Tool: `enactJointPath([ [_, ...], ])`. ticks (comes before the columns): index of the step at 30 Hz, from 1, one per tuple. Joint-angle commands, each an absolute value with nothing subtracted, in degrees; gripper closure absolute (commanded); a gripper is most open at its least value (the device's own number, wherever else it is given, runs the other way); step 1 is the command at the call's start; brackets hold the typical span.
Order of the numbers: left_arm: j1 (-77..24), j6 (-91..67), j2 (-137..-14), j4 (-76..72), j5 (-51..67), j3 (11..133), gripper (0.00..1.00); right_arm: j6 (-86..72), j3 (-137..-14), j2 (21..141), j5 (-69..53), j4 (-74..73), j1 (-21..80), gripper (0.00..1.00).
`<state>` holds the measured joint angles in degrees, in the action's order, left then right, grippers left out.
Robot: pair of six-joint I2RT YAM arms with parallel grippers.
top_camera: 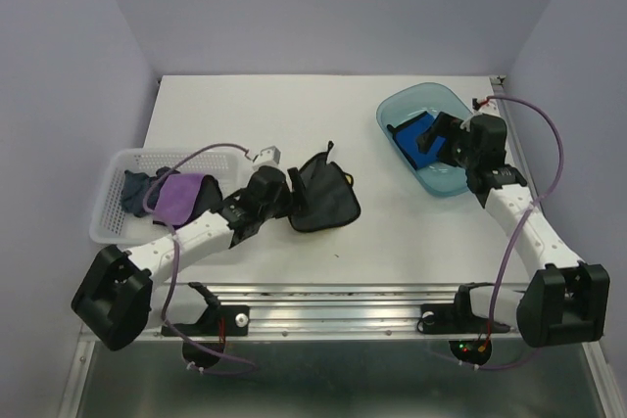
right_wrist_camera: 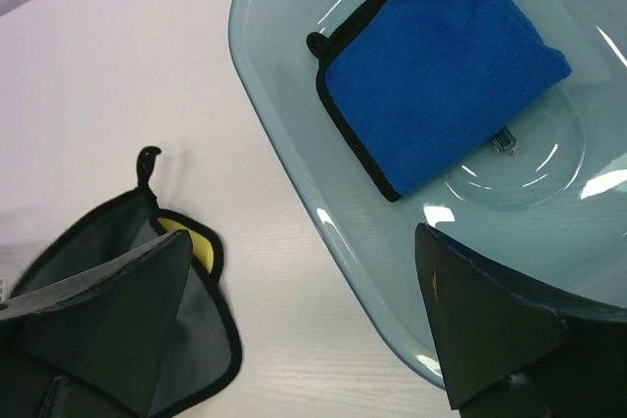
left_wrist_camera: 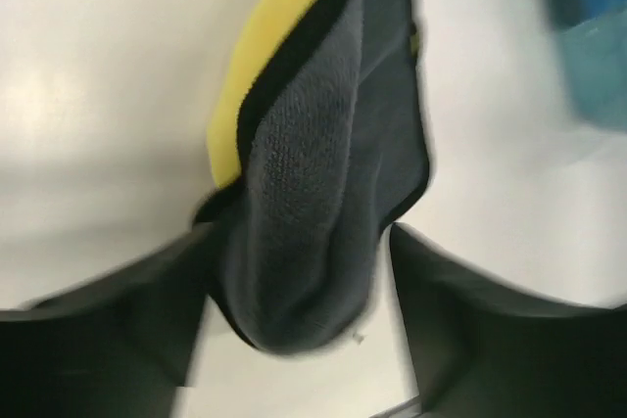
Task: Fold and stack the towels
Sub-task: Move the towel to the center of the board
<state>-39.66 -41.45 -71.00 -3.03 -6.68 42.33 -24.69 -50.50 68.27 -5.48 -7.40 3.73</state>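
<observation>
Left arm (top_camera: 186, 237) reaching inward, left gripper (top_camera: 297, 201) parted around dark towel (top_camera: 328, 205), right gripper (top_camera: 433, 139) gaping above blue towel (right_wrist_camera: 441, 66)

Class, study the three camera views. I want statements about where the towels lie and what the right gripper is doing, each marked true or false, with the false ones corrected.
1. The blue towel lies in the teal tray. True.
2. The purple towel lies on the bare table. False: it sits in the white basket.
3. The right gripper is clamped on the blue towel. False: its fingers are spread wide and the towel lies free in the tray.
4. The grey towel on the table has black edging and a yellow side. True.
</observation>
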Motion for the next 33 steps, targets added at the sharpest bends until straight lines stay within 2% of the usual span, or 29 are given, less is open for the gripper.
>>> enactJointPath([
  [1,-41.1,-48.1,-61.2,-0.4,-8.4,33.1,0.01,-22.9,-50.8,68.4,-7.0,-10.6,8.0,0.00],
  [2,-41.6,-48.9,-59.8,-0.3,-8.2,31.9,0.01,-22.0,-52.3,69.2,-0.4,-12.3,13.7,0.00],
  [4,-41.8,-50.9,-56.7,-0.2,-7.9,29.9,0.01,-21.9,-54.0,70.6,6.3,-15.5,18.3,0.00],
  [8,-42.7,-51.8,-56.2,3.2,-9.4,30.9,0.01,-24.2,-53.9,72.2,2.6,-14.9,21.2,0.00],
  [14,-42.7,-57.5,-61.8,13.9,-14.6,33.2,0.01,-22.4,-54.8,77.2,7.2,-20.6,28.2,0.00],
  [21,-42.8,-58.9,-66.2,12.2,-15.7,34.0,0.01,-23.8,-55.6,86.0,11.3,-19.3,37.4,0.00],
  [27,-42.7,-59.2,-65.5,11.8,-16.2,33.5,0.01,-25.4,-60.7,96.4,18.5,-20.0,40.6,0.00],
  [30,-42.8,-59.3,-63.6,11.0,-16.1,32.6,0.01,-26.6,-62.7,99.9,19.7,-20.7,41.0,0.07],
  [33,-42.8,-59.2,-62.5,11.1,-16.5,32.3,0.01,-27.9,-62.3,101.3,20.8,-21.6,41.2,0.28],
])
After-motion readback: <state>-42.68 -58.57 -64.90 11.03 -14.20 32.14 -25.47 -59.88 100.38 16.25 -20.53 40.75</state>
